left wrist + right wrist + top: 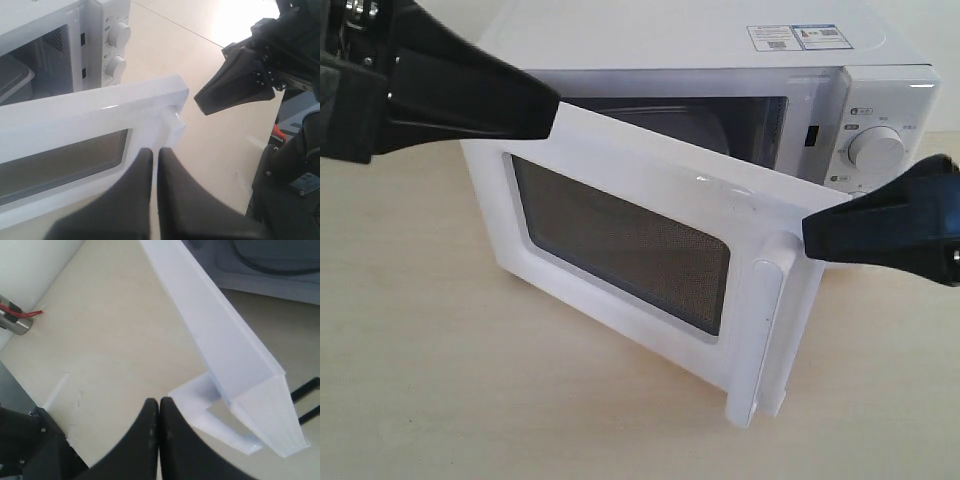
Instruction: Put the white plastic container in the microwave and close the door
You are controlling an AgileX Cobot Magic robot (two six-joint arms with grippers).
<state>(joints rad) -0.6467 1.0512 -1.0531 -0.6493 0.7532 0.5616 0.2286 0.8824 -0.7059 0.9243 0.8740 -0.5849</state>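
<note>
The container (11, 75) is seen inside the microwave (720, 50), at the left edge of the left wrist view. The door (620, 230) is found half open. The left fingers (142, 172) and right fingers (145, 427) are pressed together, with nothing held. If the handle (768, 330) is pushed off-centre, the fingers could be slipped off it, or the microwave shoved across the tabletop (420, 380).

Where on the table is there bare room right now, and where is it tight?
Bare tabletop lies in front of the half-open door and beyond its handle, below the right gripper. Tight: the gap between door and microwave.
</note>
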